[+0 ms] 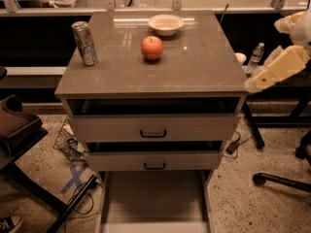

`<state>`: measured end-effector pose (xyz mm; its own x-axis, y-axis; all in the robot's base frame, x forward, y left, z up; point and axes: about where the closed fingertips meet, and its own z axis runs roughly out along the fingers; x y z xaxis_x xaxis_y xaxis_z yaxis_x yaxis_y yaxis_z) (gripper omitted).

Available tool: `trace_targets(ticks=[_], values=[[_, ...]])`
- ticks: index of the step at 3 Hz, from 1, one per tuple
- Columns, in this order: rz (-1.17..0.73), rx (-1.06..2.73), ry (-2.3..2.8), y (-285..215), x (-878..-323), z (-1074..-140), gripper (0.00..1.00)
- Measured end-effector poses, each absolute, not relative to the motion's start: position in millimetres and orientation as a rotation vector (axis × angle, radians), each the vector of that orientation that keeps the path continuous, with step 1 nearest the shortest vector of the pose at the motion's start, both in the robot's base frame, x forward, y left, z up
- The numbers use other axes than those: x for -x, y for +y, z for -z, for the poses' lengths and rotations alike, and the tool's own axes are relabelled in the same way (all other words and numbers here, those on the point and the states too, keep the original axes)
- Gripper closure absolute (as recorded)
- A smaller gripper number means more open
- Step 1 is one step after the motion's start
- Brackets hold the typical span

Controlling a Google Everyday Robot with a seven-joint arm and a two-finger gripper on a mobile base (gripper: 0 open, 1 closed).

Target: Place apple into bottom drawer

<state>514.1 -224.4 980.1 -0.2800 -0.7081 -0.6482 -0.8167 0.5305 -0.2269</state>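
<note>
The apple [152,48], red-orange with a small stem dimple, sits upright on the grey cabinet top [204,67], toward the back of the surface at about 12 o'clock from its centre. Just behind it, also at 12 o'clock and apart from it, stands a white bowl [165,24]. A silver drink can [85,43] stands upright near the left edge, at about 10 o'clock, well apart from the apple. Below the top, the top drawer [194,128] and the middle drawer [194,161] are each pulled out a little, showing pale fronts with black handles. The bottom drawer [153,198] is pulled out far beyond them at 6 o'clock, its flat grey floor bare between pale side walls. The gripper [253,84], on the end of a cream-coloured arm, hangs off the cabinet's right front corner at about 3 o'clock, holding nothing that shows; it is wide apart. A water bottle [256,57] stands behind it on a ledge, and a blue tape cross [74,177] marks the floor at 8 o'clock.
</note>
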Motion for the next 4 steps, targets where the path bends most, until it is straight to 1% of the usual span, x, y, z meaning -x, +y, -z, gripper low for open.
trace_targets(ticks=[1,2,3,4], values=[[-0.333,1.044,1.918,-219,-545,-972,0.00],[-0.371,0.938,1.844,-217,-559,-979,0.00],[-0.374,0.925,1.845,-210,-574,-972,0.00],[-0.321,0.931,1.839,-188,-624,-959,0.00]])
